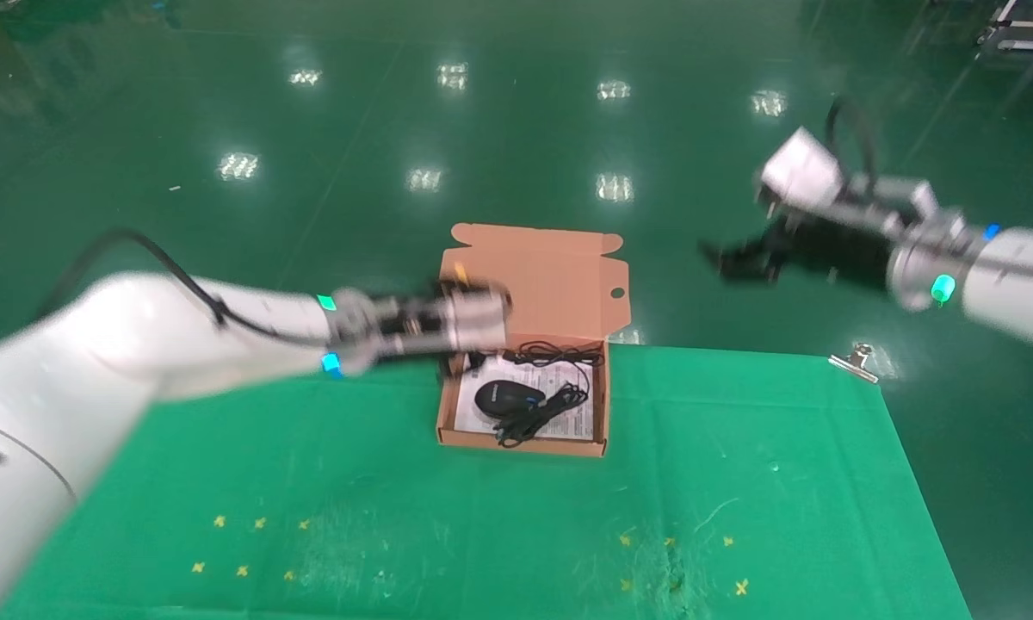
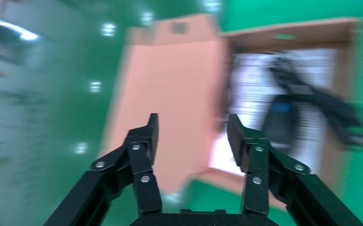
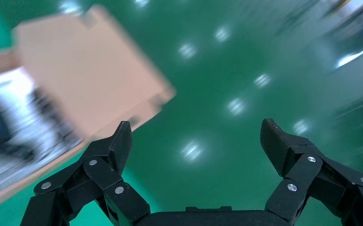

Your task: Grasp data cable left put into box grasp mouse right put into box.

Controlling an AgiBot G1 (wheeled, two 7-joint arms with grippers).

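The salmon-orange box (image 1: 600,405) stands open on the green table, its holed flap lid (image 1: 551,275) upright at the back. Inside, on the white sheet, lie the black mouse (image 1: 504,398) and beside it the bundled data cable (image 1: 541,415). The mouse's loose cord (image 1: 555,353) lies along the back wall. My left gripper (image 1: 462,360) hovers at the box's back left corner, open and empty. In the left wrist view (image 2: 191,129) it faces the lid (image 2: 170,89), with the mouse (image 2: 278,120) and cable (image 2: 335,110) beyond. My right gripper (image 1: 732,258) (image 3: 196,134) is open and empty, raised to the right of the box.
A metal binder clip (image 1: 856,362) holds the green cloth (image 1: 482,525) at the table's back right corner. Small yellow crosses (image 1: 241,570) mark the cloth near the front. Shiny green floor lies beyond the table's back edge.
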